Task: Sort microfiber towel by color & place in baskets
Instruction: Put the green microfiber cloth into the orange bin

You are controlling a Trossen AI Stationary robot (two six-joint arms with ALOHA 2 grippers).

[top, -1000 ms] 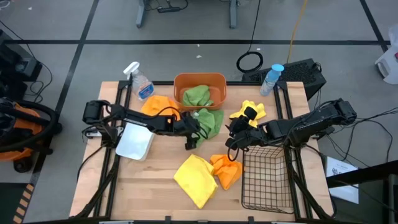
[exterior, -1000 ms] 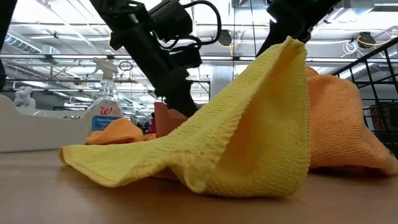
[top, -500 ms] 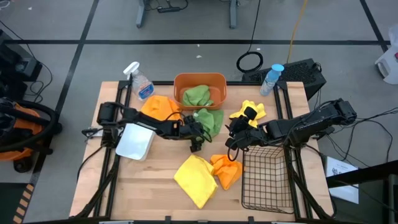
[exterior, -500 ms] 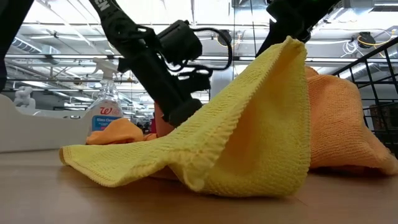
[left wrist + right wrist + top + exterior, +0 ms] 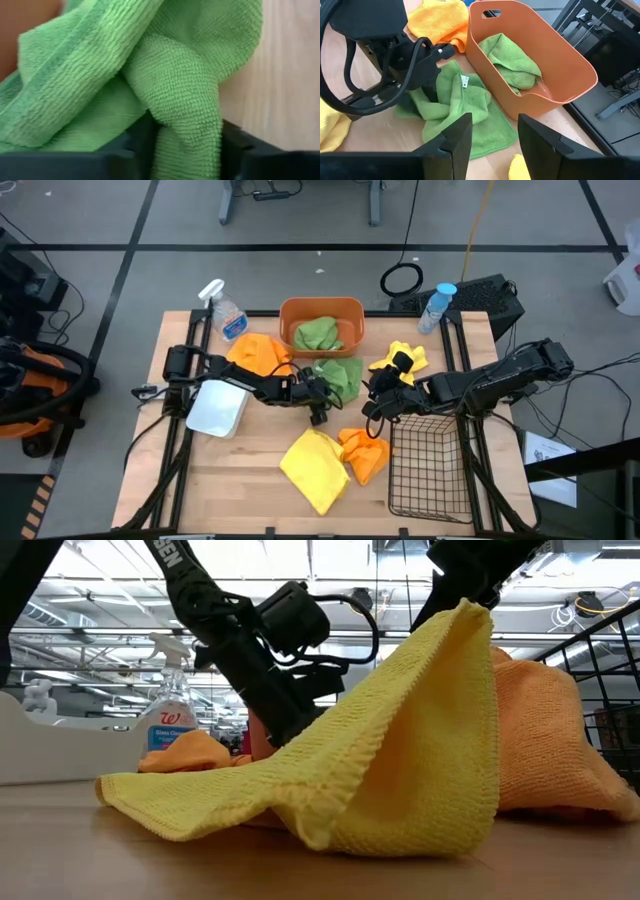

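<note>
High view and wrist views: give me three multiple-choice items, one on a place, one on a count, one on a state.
1. Where does the orange tub stand?
A. At the table's far edge, in the middle
B. Inside the wire basket
C. Beside the white bin

2. How many green towels show?
A. One
B. Two
C. Four

3. What is the left gripper doing?
A. Hanging over the wire basket
B. Holding a spray bottle
C. Closing on the green towel on the table

Answers: 1 A, the tub sits at the far edge, between the two bottles. 2 B, one in the tub, one on the table. 3 C, green cloth bunches between its fingers in the left wrist view.
</note>
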